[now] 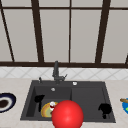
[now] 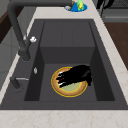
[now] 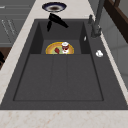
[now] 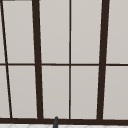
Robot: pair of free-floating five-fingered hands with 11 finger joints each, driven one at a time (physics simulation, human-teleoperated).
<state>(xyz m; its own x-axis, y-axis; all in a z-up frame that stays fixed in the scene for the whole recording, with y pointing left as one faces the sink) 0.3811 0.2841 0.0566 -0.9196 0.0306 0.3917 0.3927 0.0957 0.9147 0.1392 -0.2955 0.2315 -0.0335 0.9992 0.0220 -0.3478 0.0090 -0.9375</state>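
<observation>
Left hand (image 1: pixel 39 99) hovering above and to the left of the round yellow-rimmed plate (image 1: pixel 46 110) in the dark sink basin (image 1: pixel 30 100)
Its fingers (image 2: pixel 61 78) hang relaxed and loosely spread well above the plate and to its left, holding nothing; the right hand (image 1: pixel 105 109) floats with curled fingers at the sink's near right corner

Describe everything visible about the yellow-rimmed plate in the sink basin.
The round yellow-rimmed plate lies flat on the floor of the dark sink's deeper basin. Its rim is yellow-orange and its centre pale green. A small red-and-white item sits on it. In the left side view the black left hand shows across its middle; it does not touch the plate.
</observation>
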